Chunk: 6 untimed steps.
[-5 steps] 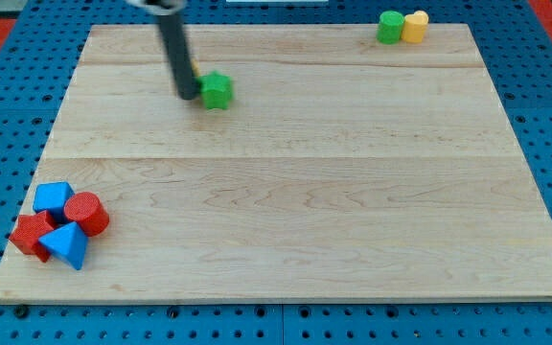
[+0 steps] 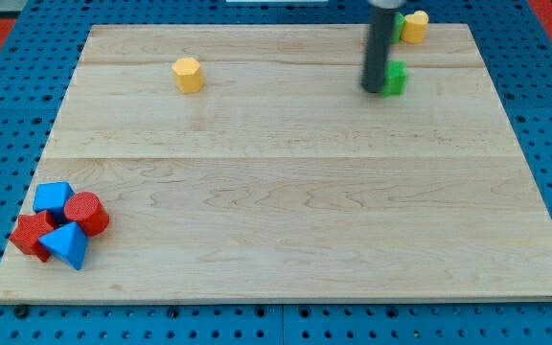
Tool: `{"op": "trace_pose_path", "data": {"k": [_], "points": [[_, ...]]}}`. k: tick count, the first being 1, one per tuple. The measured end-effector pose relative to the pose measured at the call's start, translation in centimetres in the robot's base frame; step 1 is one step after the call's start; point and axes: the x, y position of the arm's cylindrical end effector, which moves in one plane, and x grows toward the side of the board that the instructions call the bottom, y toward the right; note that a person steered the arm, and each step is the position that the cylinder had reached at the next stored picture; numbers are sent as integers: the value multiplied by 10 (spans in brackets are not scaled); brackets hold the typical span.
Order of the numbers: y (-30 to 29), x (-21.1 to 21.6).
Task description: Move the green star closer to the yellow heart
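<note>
The green star [image 2: 394, 78] is a small bright green block whose points are hard to make out here, since my rod hides its left edge. It lies on the wooden board [image 2: 286, 192] near the view's top right, on the second plank down. My tip [image 2: 373, 89] sits just at the star's left side, touching it or very nearly — I cannot tell which. I carry no pincer, only this straight dark rod, so nothing is held; the rod stands nearly upright and rises out of the view's top.

Above the star, at the board's top edge, the yellow heart [image 2: 414, 26] lies near it but apart, slightly to the view's right. Another green block [image 2: 399, 21] shows only as a sliver between my rod and the heart, touching the heart's left side.

Well apart, toward the view's top left, lies a yellow hexagon block [image 2: 189, 74]. In the bottom left corner four blocks cluster, touching — a blue cube [image 2: 54, 198], a red cylinder [image 2: 85, 213], a red star [image 2: 31, 235] and a blue triangle [image 2: 66, 245].
</note>
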Motion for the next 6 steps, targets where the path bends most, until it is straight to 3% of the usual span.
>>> {"op": "trace_pose_path", "data": {"k": [1, 6], "points": [[31, -2], [55, -33]]}}
